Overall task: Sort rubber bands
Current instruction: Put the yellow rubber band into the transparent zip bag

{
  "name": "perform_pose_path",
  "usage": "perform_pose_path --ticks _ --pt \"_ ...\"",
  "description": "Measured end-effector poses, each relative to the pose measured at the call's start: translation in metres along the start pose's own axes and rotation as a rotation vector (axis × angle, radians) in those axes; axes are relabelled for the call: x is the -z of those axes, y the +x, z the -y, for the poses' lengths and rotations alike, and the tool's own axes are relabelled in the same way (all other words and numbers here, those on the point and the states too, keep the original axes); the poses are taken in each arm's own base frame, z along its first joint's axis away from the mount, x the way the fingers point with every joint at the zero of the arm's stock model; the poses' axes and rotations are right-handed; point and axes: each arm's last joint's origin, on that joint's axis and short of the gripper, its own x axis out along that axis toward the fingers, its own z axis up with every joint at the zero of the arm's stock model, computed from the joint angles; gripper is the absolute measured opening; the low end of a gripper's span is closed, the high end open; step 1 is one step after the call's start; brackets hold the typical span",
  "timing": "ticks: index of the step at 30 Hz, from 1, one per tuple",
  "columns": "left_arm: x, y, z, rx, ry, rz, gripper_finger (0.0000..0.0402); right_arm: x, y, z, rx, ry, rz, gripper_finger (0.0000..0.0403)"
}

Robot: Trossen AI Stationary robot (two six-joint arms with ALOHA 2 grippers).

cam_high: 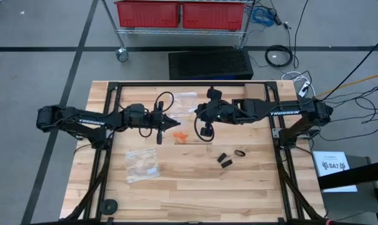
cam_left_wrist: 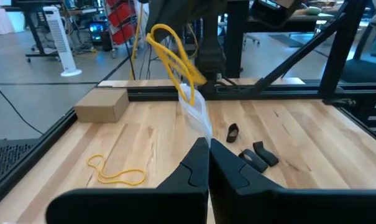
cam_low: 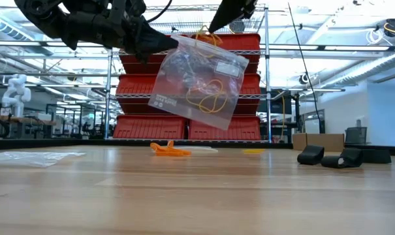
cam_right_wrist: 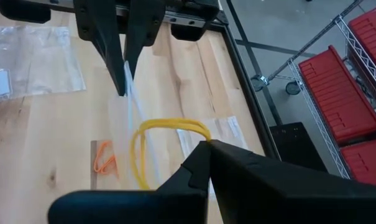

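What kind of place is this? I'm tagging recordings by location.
Most likely a robotics lab or workshop, not a home. Wire shelving stacked with red bins stands behind the wooden table, cables lie on a grey floor, and further workbenches fill the open hall beyond.

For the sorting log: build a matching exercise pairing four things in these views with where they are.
Things:
1. orange rubber bands
2. black rubber bands
3. yellow rubber bands
4. flat clear bag

Places:
A. lying on the table nearer the left arm
B. inside the clear bag held up by the left claw
C. on the table under the raised bag
D. on the table on the right arm's side

Pairs: 1-C, 2-D, 3-B, 4-A
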Motion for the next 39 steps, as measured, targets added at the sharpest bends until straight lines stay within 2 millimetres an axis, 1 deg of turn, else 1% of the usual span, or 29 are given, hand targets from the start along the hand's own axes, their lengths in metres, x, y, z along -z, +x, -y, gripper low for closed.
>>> perform_pose_path --ticks 13,17,21,31,39 --pt "-0.006 0.001 -0.001 -0.001 -0.02 0.031 0.0 -0.001 0.0 0.0 -0.001 0.001 0.007 0.0" --pt "-0.007 0.001 0.0 0.004 -0.021 0.033 0.0 -0.001 0.0 0.0 0.003 -0.008 0.007 0.0" --pt "-0.007 0.001 0.0 0.01 -0.022 0.034 0.0 -0.001 0.0 0.002 0.045 -0.022 0.005 0.0" --pt "-0.007 0.001 0.0 0.01 -0.022 0.035 0.0 -0.001 0.001 0.003 0.05 -0.02 0.004 0.0" --pt "-0.01 0.001 0.0 0.009 -0.043 0.061 0.0 0.002 0.01 -0.004 0.041 -0.037 -0.023 0.0"
